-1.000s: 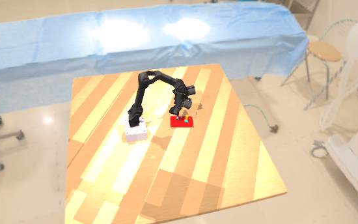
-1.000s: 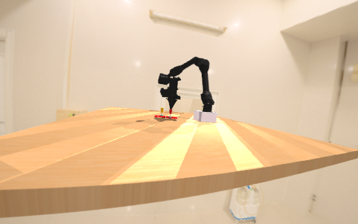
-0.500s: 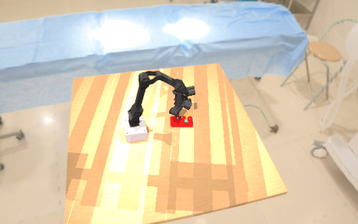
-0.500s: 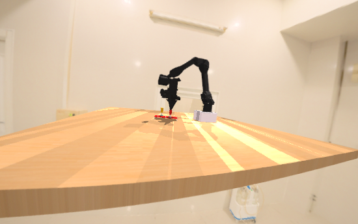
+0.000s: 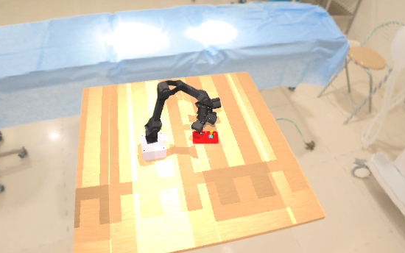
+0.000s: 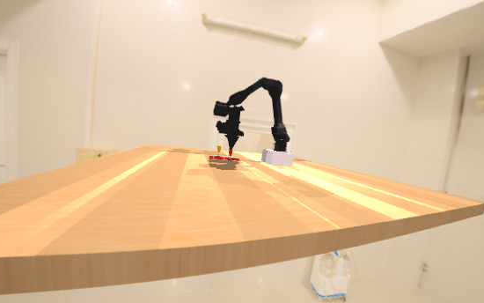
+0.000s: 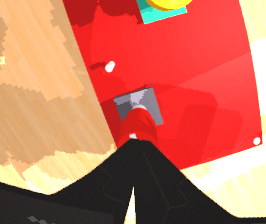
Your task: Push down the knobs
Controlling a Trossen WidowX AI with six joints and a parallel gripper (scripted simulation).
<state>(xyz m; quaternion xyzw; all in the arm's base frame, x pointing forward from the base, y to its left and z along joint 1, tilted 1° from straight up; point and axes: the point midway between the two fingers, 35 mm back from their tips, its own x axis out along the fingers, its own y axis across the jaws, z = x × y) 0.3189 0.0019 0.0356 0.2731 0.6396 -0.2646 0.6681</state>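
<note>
The red circuit board stands on the table. My gripper is shut and empty, its tips at the top of the red knob; whether they touch it I cannot tell. A bit of pale shaft shows between this knob and its grey potentiometer, so the knob seems raised. The yellow knob stands upright over the teal potentiometer, and looks raised in the exterior view. The wrist view cuts it off at the top.
The arm's white base stands beside the board on the wooden table. Small white pins show on the board. A blue-draped table stands behind.
</note>
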